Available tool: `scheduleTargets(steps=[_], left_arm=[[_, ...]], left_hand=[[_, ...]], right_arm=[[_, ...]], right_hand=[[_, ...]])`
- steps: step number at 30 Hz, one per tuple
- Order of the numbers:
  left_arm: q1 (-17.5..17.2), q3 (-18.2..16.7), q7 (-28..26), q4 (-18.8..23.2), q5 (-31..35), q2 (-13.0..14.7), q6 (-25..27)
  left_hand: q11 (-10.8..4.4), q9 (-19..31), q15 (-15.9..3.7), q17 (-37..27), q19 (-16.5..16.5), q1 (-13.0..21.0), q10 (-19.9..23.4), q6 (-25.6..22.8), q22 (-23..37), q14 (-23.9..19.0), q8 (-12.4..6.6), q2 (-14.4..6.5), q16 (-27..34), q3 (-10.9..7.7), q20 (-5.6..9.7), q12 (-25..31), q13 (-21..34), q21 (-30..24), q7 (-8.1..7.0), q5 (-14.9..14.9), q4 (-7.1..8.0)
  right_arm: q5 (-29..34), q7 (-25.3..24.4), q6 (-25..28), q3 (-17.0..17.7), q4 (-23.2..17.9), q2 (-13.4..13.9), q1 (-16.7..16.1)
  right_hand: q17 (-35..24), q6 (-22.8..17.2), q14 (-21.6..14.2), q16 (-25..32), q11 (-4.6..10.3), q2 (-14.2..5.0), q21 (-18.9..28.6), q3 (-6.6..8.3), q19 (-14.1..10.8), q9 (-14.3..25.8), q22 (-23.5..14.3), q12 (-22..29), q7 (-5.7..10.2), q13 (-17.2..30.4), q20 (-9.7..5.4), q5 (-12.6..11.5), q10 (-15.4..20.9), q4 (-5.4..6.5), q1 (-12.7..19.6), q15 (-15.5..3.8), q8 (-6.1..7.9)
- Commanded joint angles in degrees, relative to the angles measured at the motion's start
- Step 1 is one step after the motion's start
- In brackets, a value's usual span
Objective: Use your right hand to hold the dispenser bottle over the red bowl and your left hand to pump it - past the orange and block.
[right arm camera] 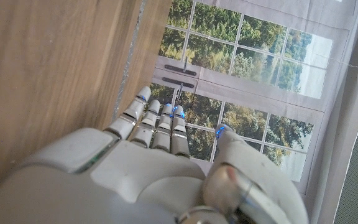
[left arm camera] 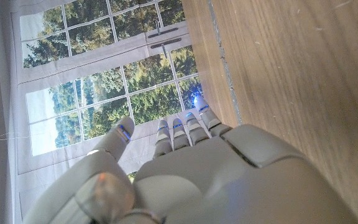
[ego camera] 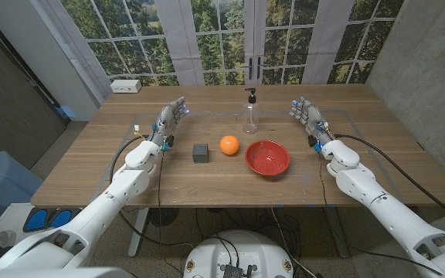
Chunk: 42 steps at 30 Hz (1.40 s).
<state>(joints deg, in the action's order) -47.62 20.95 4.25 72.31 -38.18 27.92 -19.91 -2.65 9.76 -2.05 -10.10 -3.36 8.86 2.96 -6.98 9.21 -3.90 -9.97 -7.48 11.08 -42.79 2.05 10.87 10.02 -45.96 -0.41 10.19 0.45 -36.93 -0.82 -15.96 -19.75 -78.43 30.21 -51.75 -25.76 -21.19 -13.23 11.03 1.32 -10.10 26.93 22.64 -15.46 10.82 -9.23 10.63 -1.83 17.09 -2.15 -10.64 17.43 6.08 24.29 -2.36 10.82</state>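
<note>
Two hands hover apart above the table (ego camera: 207,185) in the head view, left hand (ego camera: 170,117) and right hand (ego camera: 307,116) holding nothing, fingers spread; between them the bottle (ego camera: 250,112) stands behind the bowl (ego camera: 267,157), orange (ego camera: 229,145) and block (ego camera: 200,152). Both wrist views show straight, slightly parted fingers (left arm camera: 188,127) (right arm camera: 157,121) beside bare wood.

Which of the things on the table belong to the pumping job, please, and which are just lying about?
For the job: dispenser bottle, red bowl, right hand to hold the bottle, left hand to pump it.

Lying about: orange and dark block, both to be passed by; white box at the table's far left corner.
</note>
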Motion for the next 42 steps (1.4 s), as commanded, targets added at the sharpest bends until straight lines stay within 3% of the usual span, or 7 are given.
scheduleTargets(steps=[1,14,16,23,34,42], left_arm=[[0.0,-0.1,1.0,-1.7,1.0,-0.5,-3.6],[0.1,-0.5,0.3,-2.1,0.6,-1.3,-4.3],[-0.1,-0.4,-0.6,-1.5,1.2,-1.0,-3.7],[-0.2,-0.6,-1.1,-1.2,1.1,-1.1,-4.0],[-0.1,-0.6,-1.4,-1.2,1.3,-1.0,-3.5],[-0.1,-0.6,-1.5,-1.1,1.2,-1.0,-3.5]], left_hand=[[0.34,0.2,-0.86,-0.4,-0.2,0.3,0.4,-0.1,0.1,0.0,-0.32,-2.4,0.3,-0.47,1.11,0.2,0.1,-0.1,0.07,0.4,0.43],[0.15,0.2,-1.07,-0.6,-0.1,-0.2,0.2,0.1,0.1,0.4,-0.28,-2.6,0.2,-0.48,1.80,0.1,0.1,0.7,-0.06,0.4,1.02],[0.19,0.2,-1.07,-0.5,-0.1,-0.2,0.2,0.1,0.1,0.4,-0.28,-2.5,0.2,-0.50,1.78,0.1,0.1,0.8,-0.07,0.4,1.02],[-0.04,0.2,-1.21,-0.3,0.2,-0.2,0.0,0.2,0.1,0.4,-0.28,-1.5,0.1,-0.33,1.65,0.0,0.1,1.1,-0.32,0.4,0.31],[-0.05,0.2,-1.24,-0.2,0.6,-0.3,0.0,0.2,0.1,0.4,-0.29,-1.5,0.1,-0.22,1.41,0.0,0.1,1.4,-0.41,0.3,0.02],[0.03,0.2,-1.27,-0.2,0.9,-0.3,0.0,0.2,0.1,0.4,-0.31,-1.5,0.0,-0.17,1.22,0.1,0.1,1.7,-0.41,0.3,-0.21]], right_arm=[[-4.1,-0.7,-1.7,1.8,-1.4,-1.2,-3.4],[-6.1,1.9,-1.9,1.6,3.8,-3.3,-0.7],[-6.1,2.1,-1.8,1.5,4.3,-3.4,-0.2],[-5.8,2.0,-3.1,1.5,6.4,-4.5,1.1],[-4.7,2.1,-3.4,1.1,9.2,-5.2,3.8],[-3.3,1.3,-3.3,0.5,8.8,-4.8,4.1]], right_hand=[[0.0,0.3,0.1,0.3,0.16,-0.54,-0.2,0.64,-0.1,0.3,-0.3,0.2,-0.08,-0.1,-1.38,-0.2,0.0,0.42,0.1,-0.76,0.11],[0.6,0.5,0.2,0.3,-0.11,0.18,-0.7,0.68,-0.2,0.2,-0.3,0.2,-0.78,-0.5,-0.68,0.0,-0.1,0.55,-0.7,-0.01,0.17],[0.8,0.5,0.0,0.4,-0.68,0.35,-0.9,0.72,-0.2,0.2,-0.3,0.3,-0.93,-0.7,-0.24,0.0,-0.1,0.49,-0.9,0.47,0.19],[1.4,0.5,-0.6,0.8,-1.60,1.09,-1.2,0.70,-0.7,0.2,-0.4,0.5,-1.21,-1.1,1.18,0.3,0.4,-0.94,-0.5,1.36,0.30],[1.7,0.7,-0.5,0.9,-1.92,1.18,-1.7,0.87,-0.8,0.2,-0.4,0.5,-1.48,-1.5,1.34,0.3,0.2,-2.23,0.0,1.70,0.29],[1.8,1.1,-0.4,1.3,-2.57,1.49,-2.3,0.78,-1.2,0.2,-0.6,0.6,-2.12,-2.0,4.60,0.1,0.1,-3.85,0.2,3.62,0.28]])
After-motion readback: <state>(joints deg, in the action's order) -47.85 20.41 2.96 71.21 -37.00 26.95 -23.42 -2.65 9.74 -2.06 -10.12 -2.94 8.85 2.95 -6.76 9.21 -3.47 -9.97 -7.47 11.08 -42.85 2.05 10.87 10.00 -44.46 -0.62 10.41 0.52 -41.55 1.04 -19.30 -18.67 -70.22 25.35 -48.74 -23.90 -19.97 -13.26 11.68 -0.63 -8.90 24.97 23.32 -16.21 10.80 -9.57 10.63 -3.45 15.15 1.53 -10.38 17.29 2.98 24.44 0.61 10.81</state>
